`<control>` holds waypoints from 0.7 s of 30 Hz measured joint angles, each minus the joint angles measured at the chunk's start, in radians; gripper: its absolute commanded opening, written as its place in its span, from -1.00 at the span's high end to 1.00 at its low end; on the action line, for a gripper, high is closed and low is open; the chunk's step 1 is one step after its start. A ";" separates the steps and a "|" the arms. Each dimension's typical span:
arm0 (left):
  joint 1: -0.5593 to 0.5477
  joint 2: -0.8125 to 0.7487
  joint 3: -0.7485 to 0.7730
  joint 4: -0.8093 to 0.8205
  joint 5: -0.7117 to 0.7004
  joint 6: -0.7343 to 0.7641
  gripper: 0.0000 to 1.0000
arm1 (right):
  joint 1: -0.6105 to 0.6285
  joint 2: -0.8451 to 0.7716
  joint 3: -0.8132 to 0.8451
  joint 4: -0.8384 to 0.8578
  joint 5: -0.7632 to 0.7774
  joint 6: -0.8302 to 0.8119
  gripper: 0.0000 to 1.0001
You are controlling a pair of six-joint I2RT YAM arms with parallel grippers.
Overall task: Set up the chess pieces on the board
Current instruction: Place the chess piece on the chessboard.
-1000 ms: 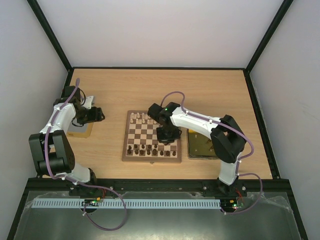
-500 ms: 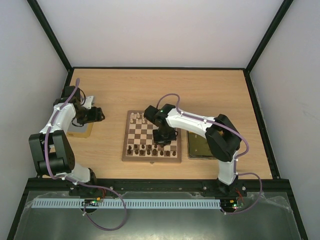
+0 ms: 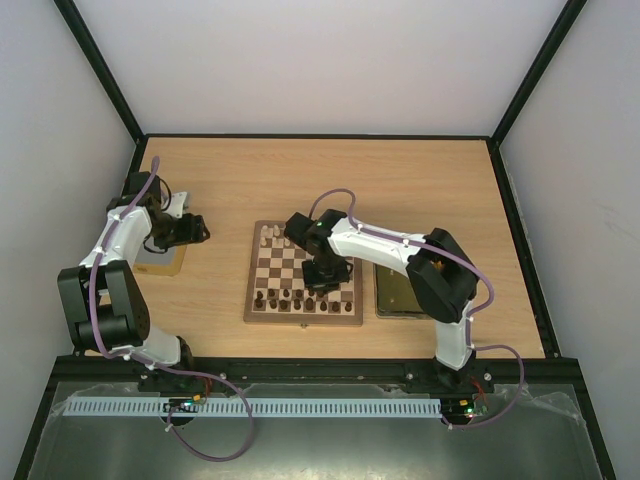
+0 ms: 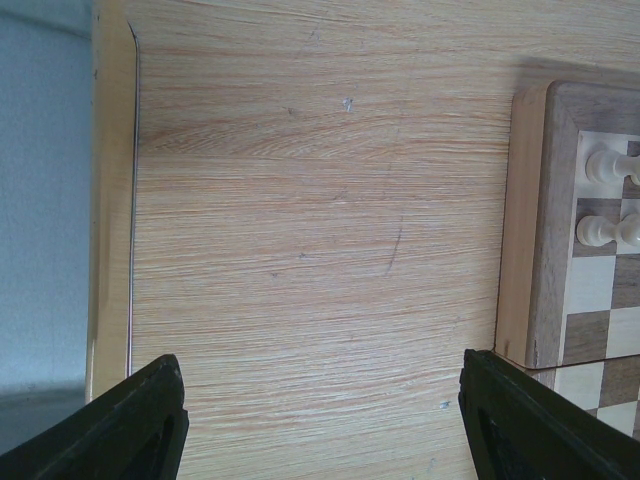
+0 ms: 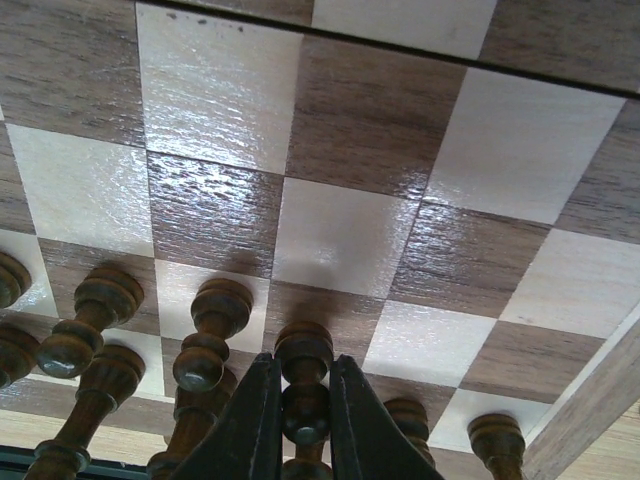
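The board [image 3: 252,268] lies in the table's middle. Pale chess pieces [image 3: 272,236] stand at its far left corner, and dark chess pieces [image 3: 285,297] fill its near rows. My right gripper [image 3: 325,272] is low over the board's near right part. In the right wrist view it [image 5: 303,375] is shut on a dark pawn [image 5: 303,352], whose base is at a dark square beside other dark pieces [image 5: 205,335]. My left gripper [image 3: 200,230] is open and empty over bare table left of the board. The left wrist view [image 4: 320,420] shows the board's corner [image 4: 540,250] with two pale pieces [image 4: 598,232].
A gold metal tray [image 3: 400,292] lies right of the board, partly under the right arm. Another tray [image 3: 165,262] lies at the left under the left arm; its edge [image 4: 110,200] shows in the left wrist view. Black frame rails border the table.
My right gripper has moved left over the board toward the near rows of dark pieces. The left arm has not moved.
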 measured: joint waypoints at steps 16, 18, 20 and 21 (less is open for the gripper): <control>0.000 0.000 0.000 0.000 0.000 0.000 -0.49 | 0.004 0.002 -0.001 0.006 -0.003 0.000 0.73; 0.000 0.000 0.000 0.000 0.000 0.000 -0.49 | 0.004 0.002 -0.002 0.006 -0.003 0.000 0.73; 0.000 0.000 0.000 0.000 0.000 0.000 -0.49 | 0.004 0.002 -0.004 0.006 -0.003 0.000 0.73; 0.000 0.000 0.000 0.000 0.000 0.000 -0.49 | 0.004 0.002 -0.005 0.006 -0.003 0.000 0.73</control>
